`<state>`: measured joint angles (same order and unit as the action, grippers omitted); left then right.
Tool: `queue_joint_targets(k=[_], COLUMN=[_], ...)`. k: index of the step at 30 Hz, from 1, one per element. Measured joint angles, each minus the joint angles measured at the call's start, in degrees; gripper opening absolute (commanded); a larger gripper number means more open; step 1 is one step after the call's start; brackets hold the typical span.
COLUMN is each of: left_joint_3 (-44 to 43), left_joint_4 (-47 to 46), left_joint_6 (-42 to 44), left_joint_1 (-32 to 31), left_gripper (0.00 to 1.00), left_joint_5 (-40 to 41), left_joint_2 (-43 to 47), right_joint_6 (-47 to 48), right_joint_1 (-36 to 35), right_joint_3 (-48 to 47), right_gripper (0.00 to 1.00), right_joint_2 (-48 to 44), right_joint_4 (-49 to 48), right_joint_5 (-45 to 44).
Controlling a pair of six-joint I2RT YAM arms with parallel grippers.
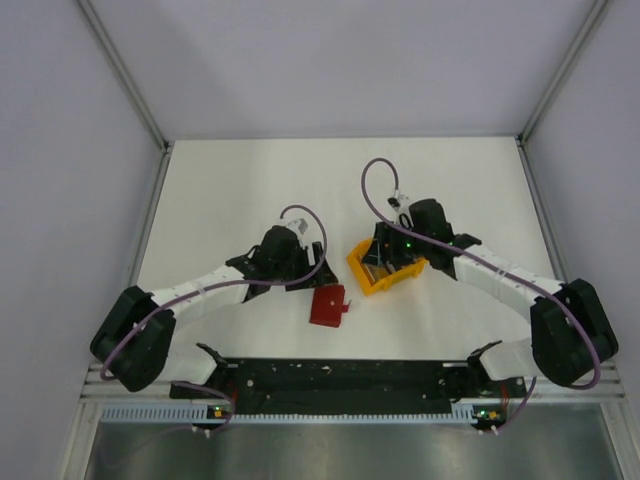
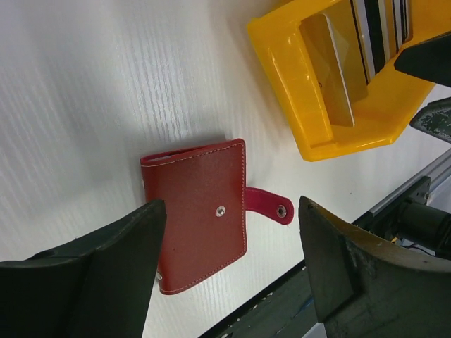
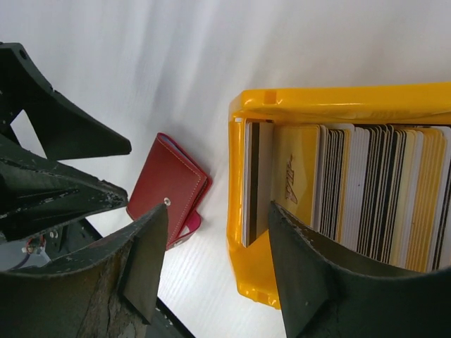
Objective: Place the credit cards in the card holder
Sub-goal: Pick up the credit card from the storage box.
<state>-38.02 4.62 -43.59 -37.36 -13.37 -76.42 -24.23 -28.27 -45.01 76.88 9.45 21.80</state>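
Left wrist: left claw (image 2: pixel 231 215) gapes empty over folded card holder (image 2: pixel 190 190), probably to pin it; right claw (image 3: pixel 217 211) open astride upright credit cards (image 3: pixel 352 190).

Bright diffuse light, soft shadow beside card holder (image 2: pixel 201 204), wrist views sharp

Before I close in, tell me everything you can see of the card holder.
The card holder is a small dark red case, leather-like, with pale stitching along its edges. It lies folded shut and flat on the white table. Its snap tab sticks out unfastened, with one metal stud on the tab and one on the cover. It sits apart from the yellow bin, between the left gripper's open fingers; contact cannot be told.
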Motion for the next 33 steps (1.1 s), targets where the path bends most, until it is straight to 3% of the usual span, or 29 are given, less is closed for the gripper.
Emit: queue_joint_targets(k=[12,19,33], left_joint_3=[-9.1,-9.9,-8.1], left_joint_4=[1.0,0.9,-13.7], left_joint_6=[0.0,-0.6,-4.9], left_joint_1=[-2.1,-3.2,-4.1], left_gripper=[0.73,0.71,0.61], left_joint_5=[-1.2,-1.4,-6.1], left_joint_2=[-10.7,-14.6,-19.5], right_joint_6=[-3.9,-5.0,-7.5], right_joint_1=[-0.6,-0.6,-0.6], right_joint_3=[0.0,0.0,-0.1], right_gripper=[0.55,0.51,0.50], right_joint_2=[6.0,8.6,11.0], right_joint_4=[-3.3,-3.6,-4.3], right_joint_5=[0.3,0.1,0.3])
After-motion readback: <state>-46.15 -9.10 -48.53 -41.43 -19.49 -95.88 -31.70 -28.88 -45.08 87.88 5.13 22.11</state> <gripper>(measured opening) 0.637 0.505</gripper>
